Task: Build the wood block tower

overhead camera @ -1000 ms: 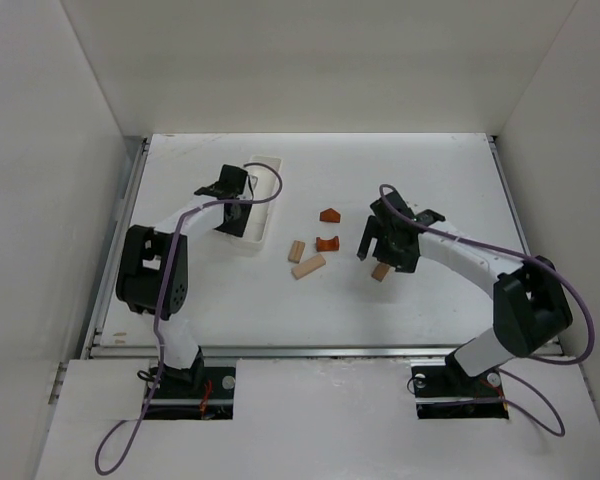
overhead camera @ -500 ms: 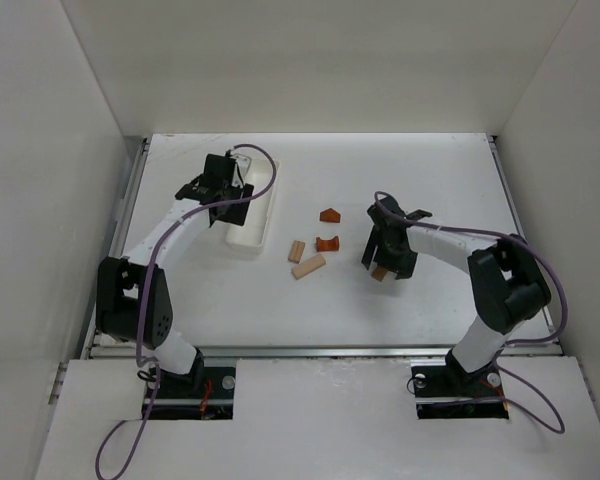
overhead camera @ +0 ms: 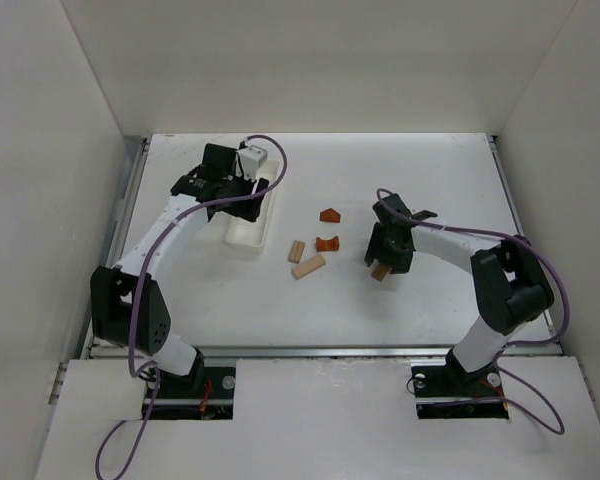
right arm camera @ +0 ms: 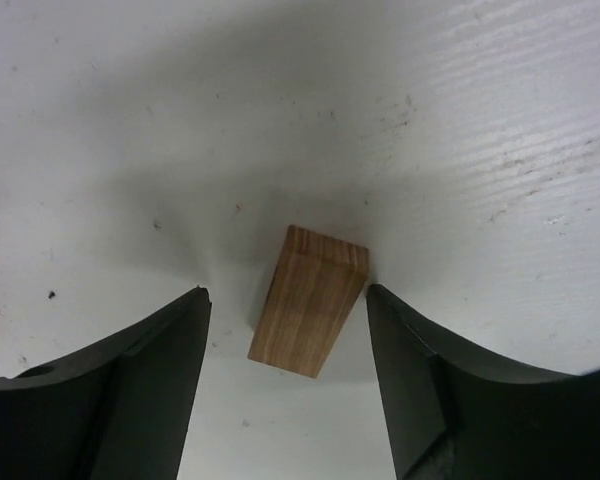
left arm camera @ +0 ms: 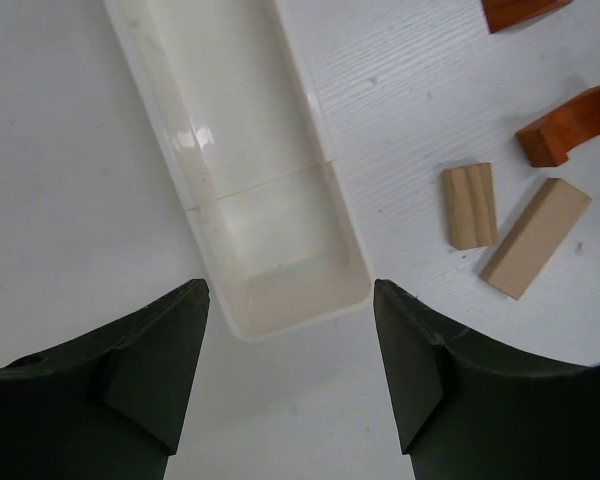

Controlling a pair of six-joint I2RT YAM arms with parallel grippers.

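The white table point(overhead camera: 430, 180) was the biggest thing. The long white plastic tray point(left arm camera: 240, 170) lay at the upper left of the top view, and its floor was shiny. The left gripper point(left arm camera: 290, 300) hung over the tray's near end with its jaws wide apart, holding nothing. The right gripper point(right arm camera: 286, 292) stood released around a small tan wooden block point(right arm camera: 305, 320), not squeezing it. The wood block tower point(overhead camera: 308, 266) was not built. Two tan blocks point(left arm camera: 470, 205) and two orange-red pieces point(left arm camera: 570, 125) lay loose mid-frame.
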